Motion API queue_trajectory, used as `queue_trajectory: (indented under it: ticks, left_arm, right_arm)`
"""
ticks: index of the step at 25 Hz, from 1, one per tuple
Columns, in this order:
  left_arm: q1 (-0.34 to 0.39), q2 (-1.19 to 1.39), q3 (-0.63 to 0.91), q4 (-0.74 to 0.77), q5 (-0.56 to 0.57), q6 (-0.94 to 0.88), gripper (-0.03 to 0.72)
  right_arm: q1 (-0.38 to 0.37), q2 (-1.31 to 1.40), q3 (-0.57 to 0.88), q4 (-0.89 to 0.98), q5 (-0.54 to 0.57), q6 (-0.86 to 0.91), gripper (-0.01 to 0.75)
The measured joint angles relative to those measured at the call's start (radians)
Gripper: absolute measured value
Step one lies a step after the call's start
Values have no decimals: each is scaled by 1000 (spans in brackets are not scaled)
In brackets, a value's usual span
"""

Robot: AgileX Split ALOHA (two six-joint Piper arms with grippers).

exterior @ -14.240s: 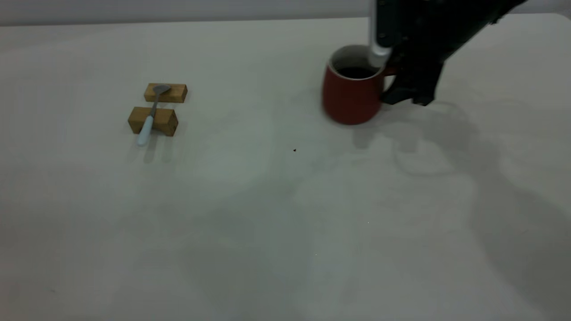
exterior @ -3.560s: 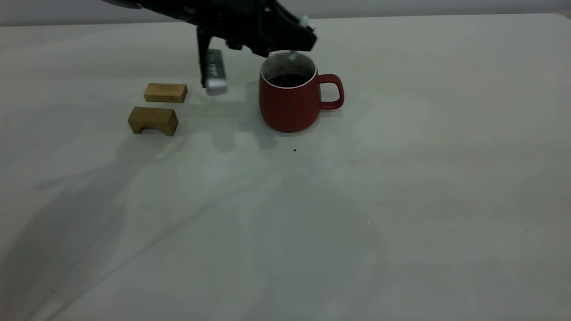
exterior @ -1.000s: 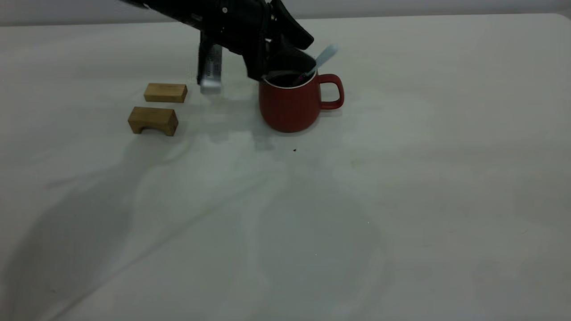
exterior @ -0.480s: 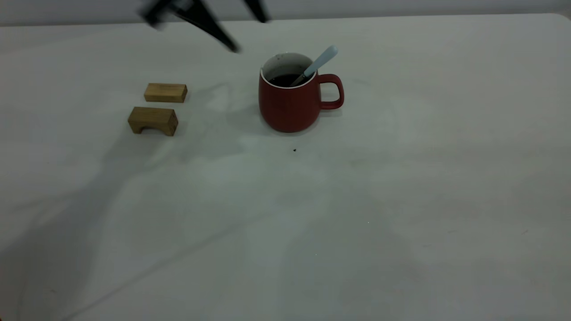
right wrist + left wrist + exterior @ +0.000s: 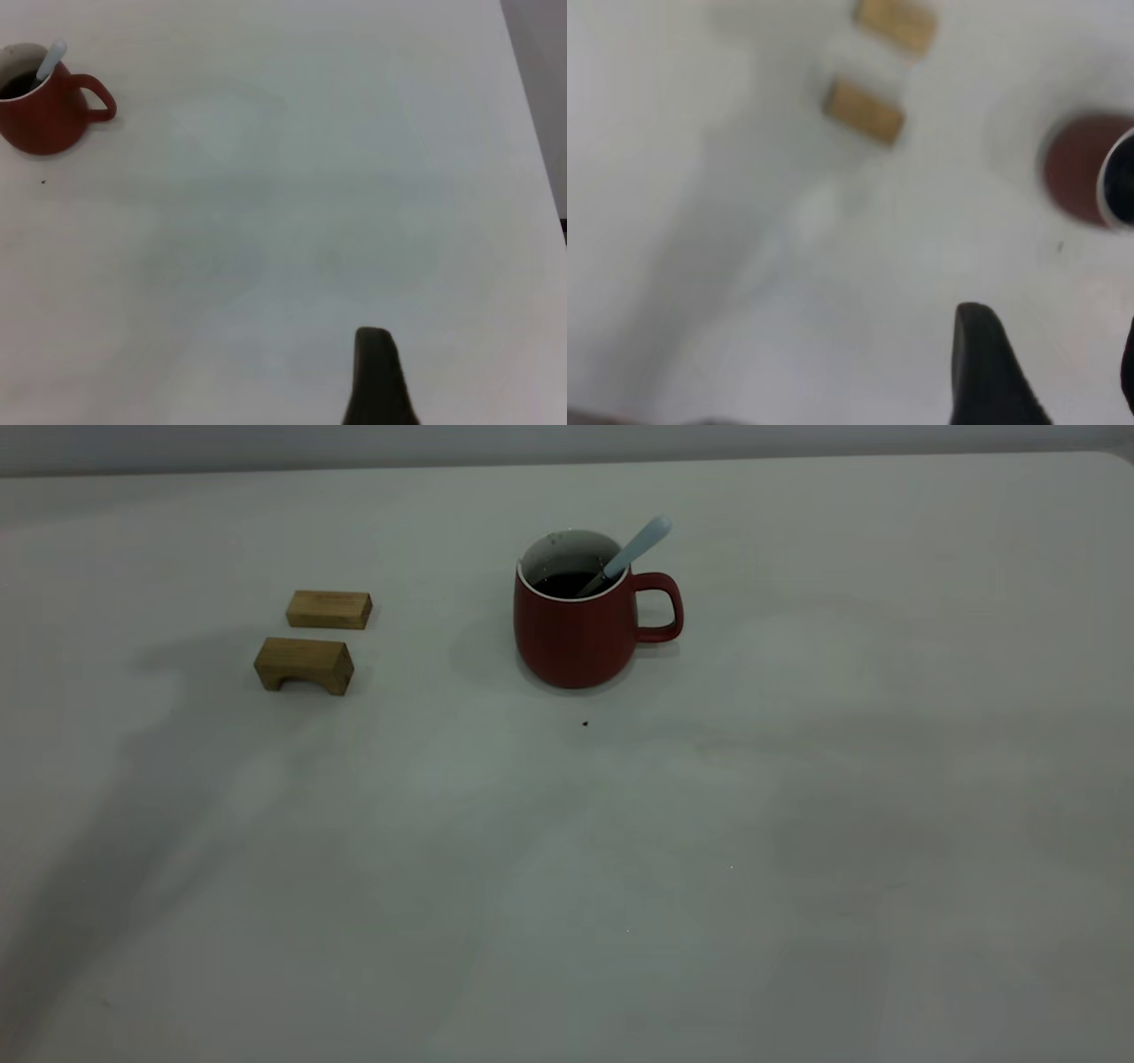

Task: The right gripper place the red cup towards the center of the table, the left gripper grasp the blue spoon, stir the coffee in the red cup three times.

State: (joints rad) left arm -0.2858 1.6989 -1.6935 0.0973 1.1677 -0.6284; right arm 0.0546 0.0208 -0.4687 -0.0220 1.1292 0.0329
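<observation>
the pale blue-handled metal spoon [image 5: 627, 556] now leans unheld in the dark red ceramic mug [image 5: 576, 624] mid-table, the black left gripper [image 5: 1045, 372] gone from above it with jaws released, the right gripper's jaws open, so the 3 stirs look finished.

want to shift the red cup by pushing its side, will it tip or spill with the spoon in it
The red cup looks squat and wide-based, so it likely slides. Its coffee sits low, so spilling seems unlikely. The blue spoon only leans on the rim and may swing.
</observation>
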Motion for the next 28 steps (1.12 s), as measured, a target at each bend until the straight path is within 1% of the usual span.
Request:
queue_trajectory:
  ticks: [1, 3, 6, 9, 11, 17, 19, 23, 28]
  left_arm:
    - [0, -48, 0, 31, 0, 38, 435]
    - [0, -132, 1, 66, 0, 186, 434]
    - [0, -267, 33, 48, 0, 426, 434]
    - [0, -435, 142, -19, -5, 583, 434]
    - [0, -555, 260, -55, -7, 648, 434]
    - [10, -950, 638, -85, -56, 689, 434]
    - [53, -1075, 754, -97, -62, 689, 434]
    - [168, -1282, 942, -97, -63, 689, 434]
    - [262, -1482, 1138, -105, -68, 691, 434]
  right_arm:
    - [0, 0, 0, 0, 0, 0, 574]
    - [0, 0, 0, 0, 0, 0, 574]
    - [0, 0, 0, 0, 0, 0, 574]
    - [0, 0, 0, 0, 0, 0, 574]
    - [0, 0, 0, 0, 0, 0, 574]
    - [0, 0, 0, 0, 0, 0, 574]
    - [0, 0, 0, 0, 0, 0, 574]
    - [0, 0, 0, 0, 0, 0, 574]
    - [0, 0, 0, 0, 0, 0, 574]
